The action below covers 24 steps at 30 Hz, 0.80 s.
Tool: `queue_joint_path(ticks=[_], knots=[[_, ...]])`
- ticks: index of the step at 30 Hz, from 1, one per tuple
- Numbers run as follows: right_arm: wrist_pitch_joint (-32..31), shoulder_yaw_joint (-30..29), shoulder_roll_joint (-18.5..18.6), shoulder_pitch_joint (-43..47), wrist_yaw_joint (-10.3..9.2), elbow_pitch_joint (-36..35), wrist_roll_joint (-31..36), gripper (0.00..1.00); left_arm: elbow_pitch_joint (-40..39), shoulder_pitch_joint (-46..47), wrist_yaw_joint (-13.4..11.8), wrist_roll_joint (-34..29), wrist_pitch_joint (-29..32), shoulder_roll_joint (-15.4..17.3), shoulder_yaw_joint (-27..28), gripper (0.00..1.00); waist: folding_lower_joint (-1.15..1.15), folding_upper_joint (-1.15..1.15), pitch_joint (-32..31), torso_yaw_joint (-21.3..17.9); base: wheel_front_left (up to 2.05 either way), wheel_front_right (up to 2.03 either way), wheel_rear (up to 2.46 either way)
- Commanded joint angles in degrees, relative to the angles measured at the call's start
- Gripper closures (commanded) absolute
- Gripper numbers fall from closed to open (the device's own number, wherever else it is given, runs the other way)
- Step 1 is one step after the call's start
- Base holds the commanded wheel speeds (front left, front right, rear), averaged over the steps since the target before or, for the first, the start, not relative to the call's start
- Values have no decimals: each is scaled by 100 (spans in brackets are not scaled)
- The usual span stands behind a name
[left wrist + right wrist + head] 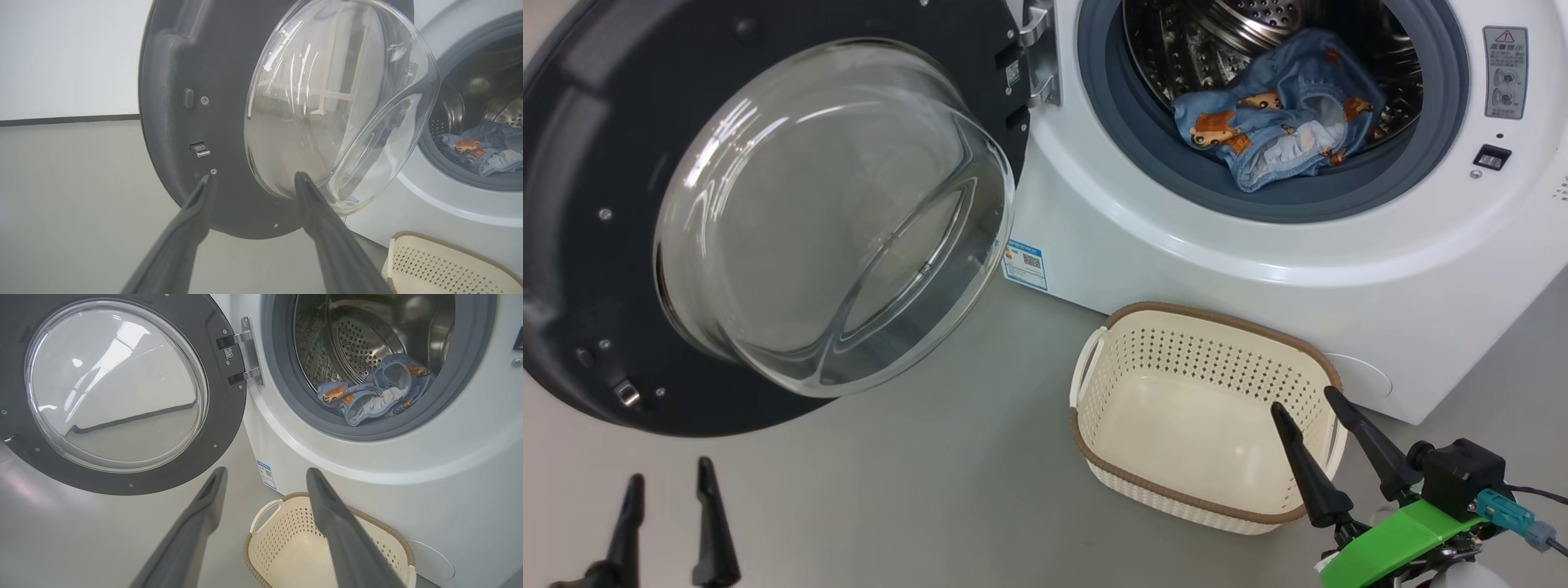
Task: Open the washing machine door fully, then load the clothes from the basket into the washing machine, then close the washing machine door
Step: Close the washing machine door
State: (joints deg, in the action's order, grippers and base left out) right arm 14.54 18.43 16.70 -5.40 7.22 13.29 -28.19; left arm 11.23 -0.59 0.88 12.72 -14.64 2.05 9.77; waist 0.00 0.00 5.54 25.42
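Washing machine door [596, 245] swung wide, 9 o'clock from the washing machine [1176, 261]. Clothes [1278, 122] lie in the steel drum [1258, 24], 1 o'clock, lapping the grey ring [1111, 106]. Basket [1217, 314] on the floor [931, 490], 5 o'clock, bare bottom showing. Left gripper [670, 469], 7 o'clock: fingers spread, in open air. Right gripper [1302, 398], 4 o'clock, above the basket's rim: fingers spread, gripping nothing.

The washing machine door [572, 245] has a dark plastic rim and glossy clear glass bowl [825, 220], the washing machine [1176, 245] a glossy white shell, shiny perforated steel drum [1258, 16] and matt grey rubber ring [1107, 98]; the clothes [1278, 114] are soft cloth, the basket [1209, 347] smooth perforated plastic.
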Motion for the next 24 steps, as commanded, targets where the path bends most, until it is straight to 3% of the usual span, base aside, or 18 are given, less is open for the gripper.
queue_joint_path(ticks=[1, 2, 3, 4, 11, 14, 16, 21, 24], knots=[[46, 108, 110, -126, 26, -132, -15, 0, -236, 76, -44, 89, -36, 83, 257, 2, 0, 0, 15, -6, 0, 0, 0], [46, 107, 112, -129, 26, -134, -17, 0, -319, 107, -28, 162, -36, 83, 322, 46, 0, 0, 26, -7, 0, 0, 0], [46, 103, 115, -130, 26, -135, -18, 0, -429, 139, 8, 252, -36, 83, 396, 82, 0, 0, 42, -5, 0, 0, 0], [46, 97, 119, -135, 26, -138, -19, 0, -567, 175, 80, 302, -36, 83, 476, 100, 0, 0, 67, -3, 0, 0, 0], [46, 111, 155, -189, 26, -140, -20, 0, -1032, 635, 568, 1439, -36, 87, 1358, 100, 0, 0, 195, -8, 0, 0, 0], [46, 141, 164, -212, 26, -134, -24, 0, -863, 946, 641, 2180, -36, 296, 1613, 100, 0, 0, 236, -21, 0, 0, 0], [46, 168, 173, -232, 26, -130, -26, 0, -690, 1202, 654, 2836, 9, 583, 1678, 100, 0, 0, 258, -38, 0, 0, 0], [46, 225, 210, -294, 26, -132, -41, 0, -150, 1719, 658, 4287, 291, 1666, 1624, 100, 0, 0, 330, -95, 0, 0, 0], [46, 255, 230, -324, 26, -136, -43, 0, 160, 1909, 659, 4736, 442, 2050, 1575, 100, 0, 0, 373, -127, 0, 0, 0]])
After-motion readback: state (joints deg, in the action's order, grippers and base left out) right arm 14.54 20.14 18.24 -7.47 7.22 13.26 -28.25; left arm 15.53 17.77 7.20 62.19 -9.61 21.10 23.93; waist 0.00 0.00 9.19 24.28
